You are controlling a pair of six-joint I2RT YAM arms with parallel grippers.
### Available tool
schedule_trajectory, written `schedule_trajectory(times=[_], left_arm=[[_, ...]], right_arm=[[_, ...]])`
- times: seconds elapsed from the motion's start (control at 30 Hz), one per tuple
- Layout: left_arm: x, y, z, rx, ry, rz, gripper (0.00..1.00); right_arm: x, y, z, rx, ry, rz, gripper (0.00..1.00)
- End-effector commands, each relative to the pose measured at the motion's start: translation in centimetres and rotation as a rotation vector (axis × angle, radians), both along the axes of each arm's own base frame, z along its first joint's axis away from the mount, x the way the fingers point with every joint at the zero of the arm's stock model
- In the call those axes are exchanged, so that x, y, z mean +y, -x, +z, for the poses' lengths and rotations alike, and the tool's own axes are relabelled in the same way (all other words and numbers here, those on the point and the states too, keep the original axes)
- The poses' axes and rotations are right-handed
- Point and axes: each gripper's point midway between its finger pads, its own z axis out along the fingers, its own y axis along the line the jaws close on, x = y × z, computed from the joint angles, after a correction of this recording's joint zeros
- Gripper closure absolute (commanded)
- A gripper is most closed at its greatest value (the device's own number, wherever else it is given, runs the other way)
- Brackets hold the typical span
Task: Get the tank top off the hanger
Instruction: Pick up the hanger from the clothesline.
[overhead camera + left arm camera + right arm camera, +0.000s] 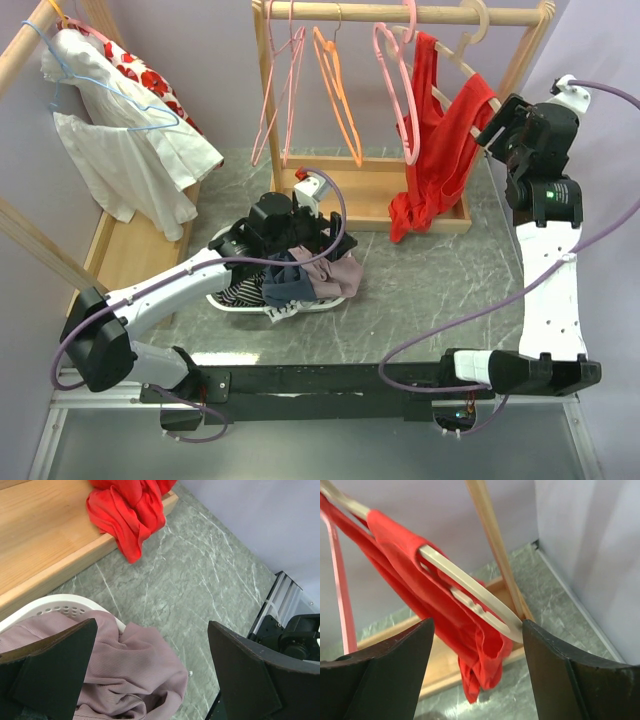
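Overhead, the tank top [435, 150] is hanging on the hanger [458, 62] at the rail's [380, 12] right end. Left wrist: the left gripper [151, 625] is gaping empty, well below the rail. Right wrist: the right gripper [477, 625] is gaping empty around the hanger's tip, likely lining up; next, pinching cloth and sliding it off.

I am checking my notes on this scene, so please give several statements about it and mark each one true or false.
1. The red tank top hangs on the wooden hanger. True.
2. The right gripper is shut on the tank top. False: it is open, beside the hanger's end.
3. The left gripper is open above the laundry basket. True.
4. The basket is empty. False: a mauve garment lies in it, among others.
5. Every hanger carries a garment. False: a pink hanger is bare.
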Motion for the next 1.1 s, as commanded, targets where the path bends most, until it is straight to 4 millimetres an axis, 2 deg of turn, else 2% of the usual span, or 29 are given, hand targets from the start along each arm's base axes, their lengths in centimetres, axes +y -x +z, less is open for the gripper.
schedule_trajectory(times=[0.0, 0.17, 0.23, 0.33, 0.37, 0.43, 0.53, 0.6, 0.7, 0.8, 0.9, 0.97, 1.07], left_arm=[[-0.5, -0.1, 2.4, -0.056, 0.053, -0.022, 0.01], [-0.5, 0.0, 2.0, -0.052, 0.043, -0.031, 0.01], [-0.6, 0.0, 2.0, -0.052, 0.043, -0.032, 0.01], [-0.7, -0.1, 2.1, -0.053, 0.043, -0.033, 0.01], [-0.7, -0.1, 1.9, -0.052, 0.041, -0.033, 0.01], [-0.8, -0.1, 2.1, -0.052, 0.047, -0.035, 0.01], [-0.8, -0.1, 2.1, -0.052, 0.049, -0.035, 0.01], [-0.7, -0.1, 2.2, -0.054, 0.049, -0.03, 0.01], [-0.5, -0.1, 2.2, -0.055, 0.048, -0.028, 0.0], [-0.3, 0.0, 2.2, -0.058, 0.047, -0.019, 0.01], [0.0, -0.1, 2.1, -0.056, 0.048, -0.006, 0.01], [0.0, -0.1, 2.3, -0.06, 0.058, -0.002, 0.01], [0.0, -0.1, 2.3, -0.061, 0.054, -0.002, 0.01]], right_arm=[[1.6, -0.3, 0.2, 0.01, 0.022, 0.143, 0.25], [2.9, 0.2, -1.3, 0.078, 0.052, 0.239, 0.3], [3.6, 0.5, -1.9, 0.088, 0.051, 0.279, 0.35], [4.4, 1.5, -1.5, 0.069, 0.078, 0.338, 0.39], [4.4, 1.6, -1.5, 0.065, 0.086, 0.343, 0.5], [5.1, 1.9, -1.5, 0.065, 0.094, 0.385, 0.58], [5.1, 1.7, -1.6, 0.059, 0.092, 0.383, 0.57], [4.7, 1.4, -1.4, 0.047, 0.094, 0.362, 0.5], [4.4, 0.7, -1.7, 0.06, 0.093, 0.345, 0.48], [3.0, 0.0, -1.3, 0.06, 0.092, 0.264, 0.47], [1.5, 0.4, -0.1, 0.002, 0.119, 0.171, 0.45], [0.2, 0.8, 0.2, -0.004, 0.13, 0.099, 0.44], [-0.6, 1.1, 0.5, -0.009, 0.139, 0.047, 0.41]])
